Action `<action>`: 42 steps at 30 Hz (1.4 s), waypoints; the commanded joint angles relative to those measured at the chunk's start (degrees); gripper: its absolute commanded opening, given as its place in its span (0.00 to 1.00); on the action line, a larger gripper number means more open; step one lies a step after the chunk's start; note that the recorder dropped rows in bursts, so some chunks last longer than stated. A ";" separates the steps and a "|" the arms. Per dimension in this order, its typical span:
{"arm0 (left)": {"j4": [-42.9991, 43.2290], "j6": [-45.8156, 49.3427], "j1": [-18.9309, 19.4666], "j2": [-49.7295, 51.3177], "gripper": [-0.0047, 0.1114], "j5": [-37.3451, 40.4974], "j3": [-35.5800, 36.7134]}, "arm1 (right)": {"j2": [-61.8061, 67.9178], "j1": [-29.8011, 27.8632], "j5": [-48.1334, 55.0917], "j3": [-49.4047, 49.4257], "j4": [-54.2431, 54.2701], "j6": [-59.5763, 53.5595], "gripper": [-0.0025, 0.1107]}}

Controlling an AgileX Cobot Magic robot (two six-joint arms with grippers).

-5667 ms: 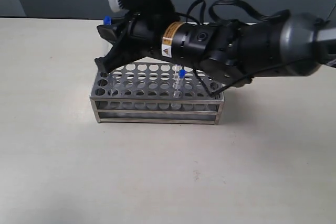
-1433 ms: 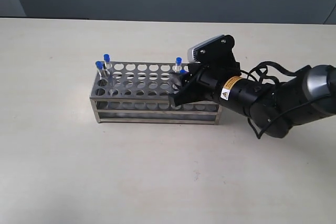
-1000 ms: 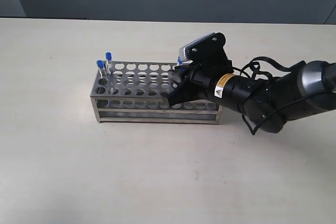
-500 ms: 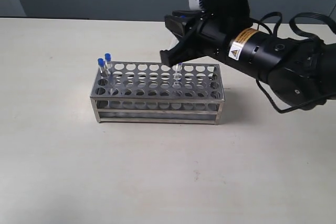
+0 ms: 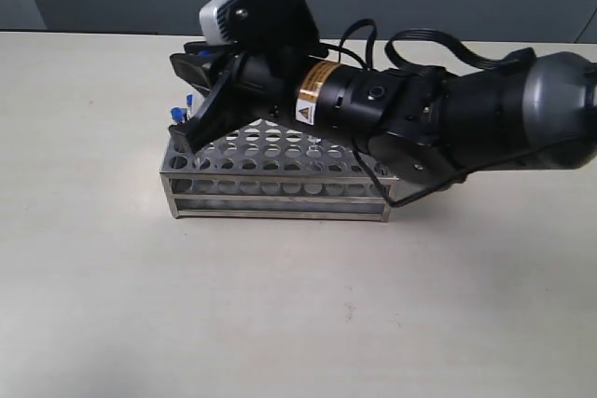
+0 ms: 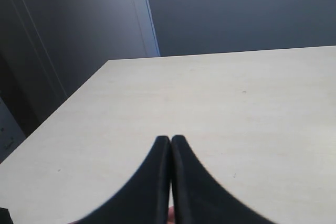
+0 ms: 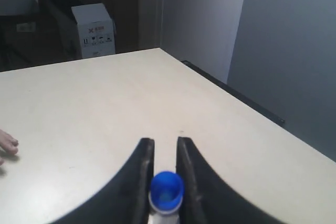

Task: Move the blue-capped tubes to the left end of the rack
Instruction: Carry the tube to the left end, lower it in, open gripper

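One blue-capped tube [image 7: 167,187] is pinched between the right jaws, over the rack's [image 5: 280,195] left end. More blue caps [image 5: 175,116] peek out just beside them. Left jaws pressed together, holding nothing, above the worktop [image 6: 236,103].

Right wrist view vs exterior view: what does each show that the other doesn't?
Only the right wrist view: a white box in the background. Only the exterior view: the rack, with two blue caps at its left end. Both: a blue-capped tube gripped in the right hand, and the beige table.
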 commanded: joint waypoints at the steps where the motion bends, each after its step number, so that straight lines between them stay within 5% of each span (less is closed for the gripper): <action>1: 0.12 0.00 -0.15 -0.30 0.05 -0.09 -0.18 | 2.80 1.01 2.12 -3.16 -3.13 2.23 0.02; 42: 0.12 0.00 -0.15 -0.30 0.05 -0.09 -0.18 | 17.53 1.01 6.01 -11.71 -5.68 2.53 0.03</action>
